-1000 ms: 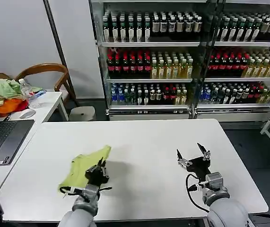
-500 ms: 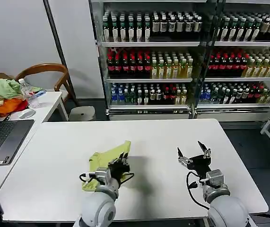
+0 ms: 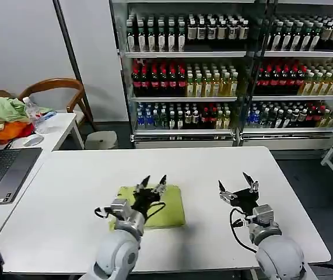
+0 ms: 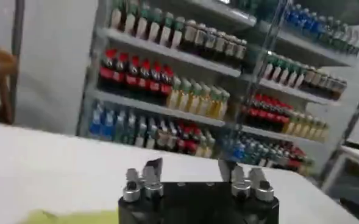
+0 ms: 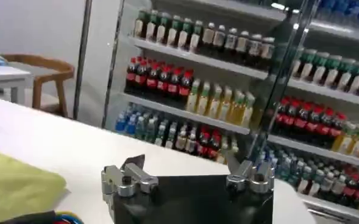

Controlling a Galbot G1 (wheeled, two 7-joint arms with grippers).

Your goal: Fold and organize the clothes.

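T-shirt (image 3: 167,211) now lies folded flat at the table's (image 3: 67,181) near centre, released by the left gripper (image 3: 153,182), whose jaws have spread empty above it; right gripper (image 3: 236,184) waits open to the right, so this fold looks complete.
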